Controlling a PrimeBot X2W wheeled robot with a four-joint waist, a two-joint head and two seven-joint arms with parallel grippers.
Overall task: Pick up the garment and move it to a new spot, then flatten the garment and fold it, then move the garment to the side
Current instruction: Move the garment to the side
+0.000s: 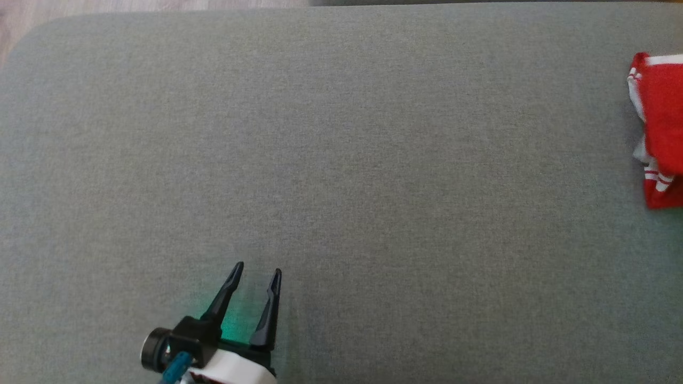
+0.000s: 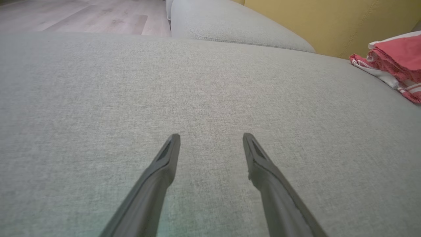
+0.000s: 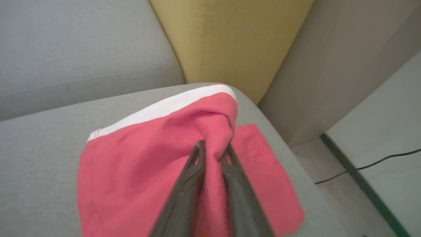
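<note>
The grey sofa cushion (image 1: 341, 133) is bearing the red garment (image 1: 661, 117) at its right edge, the right gripper (image 3: 213, 149) pinching a fold, the left gripper (image 1: 258, 268) hanging open. Light and limp, it is probably handling best by its white hem (image 3: 164, 107)

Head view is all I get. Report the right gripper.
Observer: The right gripper is shut on a fold of the garment.
Operator: Say what is beyond the garment.
Observer: A yellow cushion stands behind it.
Operator: Name anything off to the side.
Observer: A dark cable lies there, clear of the garment.
</note>
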